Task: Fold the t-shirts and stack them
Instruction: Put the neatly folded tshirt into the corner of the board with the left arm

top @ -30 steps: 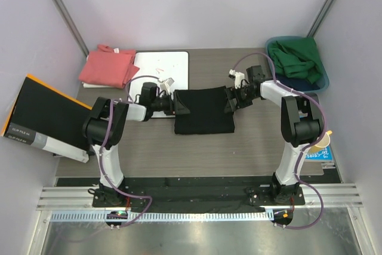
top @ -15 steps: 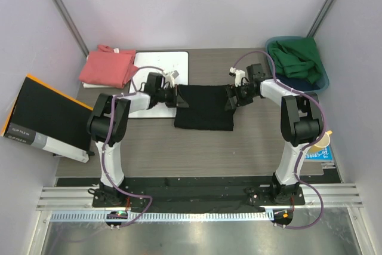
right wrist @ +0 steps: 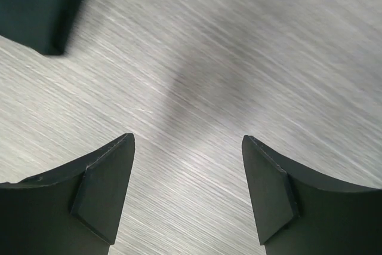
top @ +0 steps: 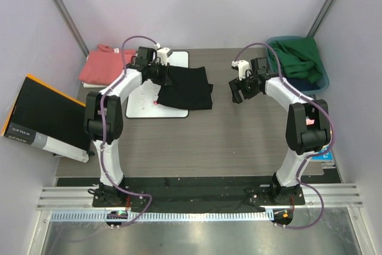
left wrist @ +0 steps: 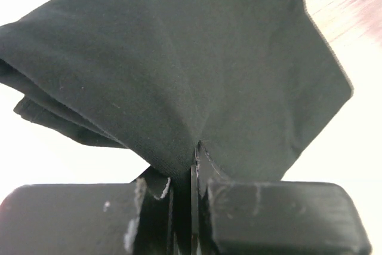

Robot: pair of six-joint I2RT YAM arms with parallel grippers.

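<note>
Black t-shirt (top: pixel 188 88): plain matt black on every visible face.
Salmon-pink t-shirt (top: pixel 104 67), 10 o'clock: plain, one tone.
Board (top: pixel 143 107): white.
Flat box (top: pixel 42 114), 9 o'clock: black face, orange edge, white strip on its near side.
Bin (top: pixel 325 79), 2 o'clock: blue; the cloth (top: pixel 295 58) in it is dark green.
Worktop (top: pixel 250 141): grey-brown, fine wood grain.
Left end effector (left wrist: pixel 192 177) and right end effector (right wrist: pixel 188 141): black.
Cables (top: pixel 106 141): purple.

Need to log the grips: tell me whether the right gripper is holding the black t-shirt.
No, the right gripper stands open over the tabletop, with nothing held in it.
</note>
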